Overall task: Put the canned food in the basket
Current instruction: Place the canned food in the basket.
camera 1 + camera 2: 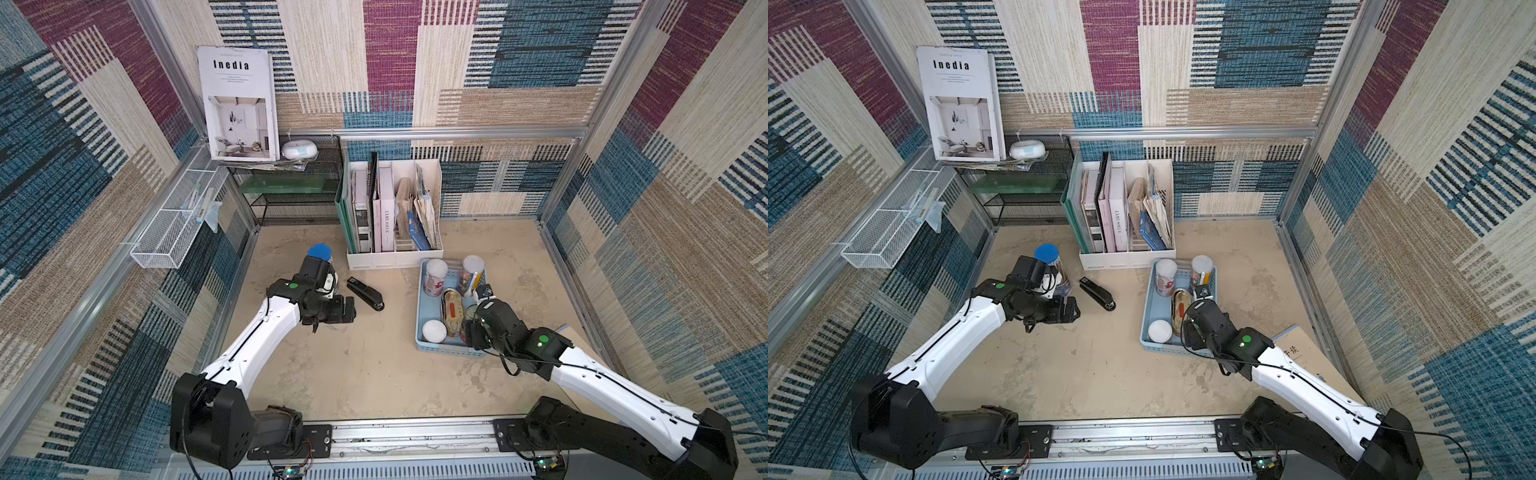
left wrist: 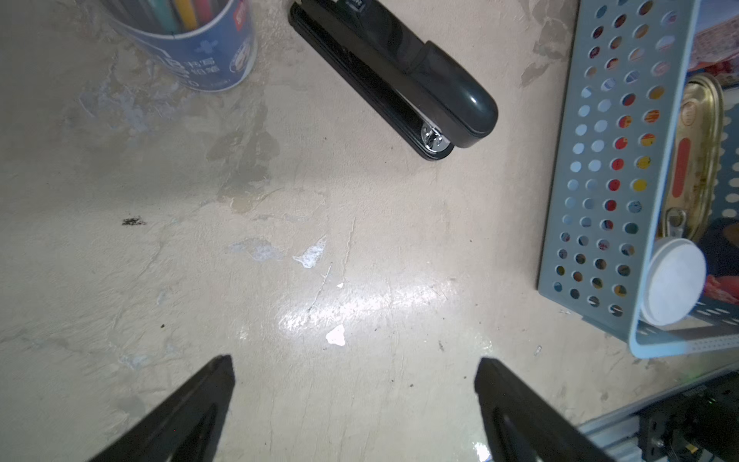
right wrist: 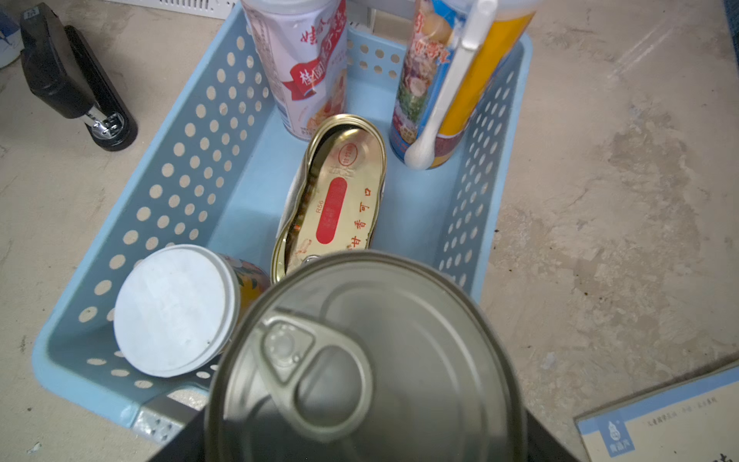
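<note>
Hanging over the near end of the perforated pale-blue plastic basket [image 3: 208, 132], the wide steel pull-ring can [image 3: 368, 360] sits clasped in the right gripper [image 1: 471, 332]. Inside, a flat oval gold tin [image 3: 340, 192] lies among three upright white-lidded cylinders [image 3: 176, 308]. The left gripper [image 2: 356, 360] has its jaws spread above scuffed tabletop [image 2: 280, 240], near a black stapler [image 2: 400, 76].

A white magazine [image 1: 237, 104] propped against the back wall carried the title "Inedia" in bold black letters; the smaller lines beneath it were too fine to read. A pale book spine [image 1: 386, 220] in the file holder [image 1: 395, 257] appeared to read "L'AME SOEUR". The oval gold tin [image 3: 334, 200] bore "R56" and the characters "甘香可口" beside its red label. The slim can [image 3: 304, 68] showed "桂圆" on a red ribbon. Print on the pencil tube [image 2: 200, 52] was blurred.
</note>
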